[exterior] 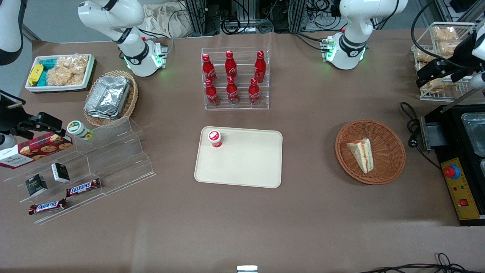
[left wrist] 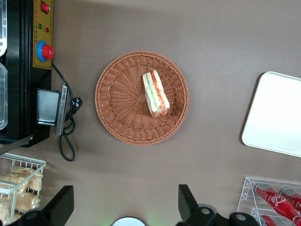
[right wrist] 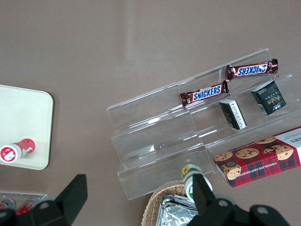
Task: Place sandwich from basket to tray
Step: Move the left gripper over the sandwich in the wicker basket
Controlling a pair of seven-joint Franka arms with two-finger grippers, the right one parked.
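Left gripper [left wrist: 123, 207] hangs high, its fingers [left wrist: 187, 200] spread wide apart and holding nothing, with the sandwich [left wrist: 155, 93] (filling edge showing) lying in the round wicker basket [left wrist: 120, 110] below and clear of them, the cream tray [exterior: 246, 167] well apart toward the parked arm.

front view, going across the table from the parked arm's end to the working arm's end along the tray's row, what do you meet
snickers bars → clear stepped shelf → red-capped bottle on the tray → basket holding the sandwich → black control box; the gripper hangs open above, farther from the camera.
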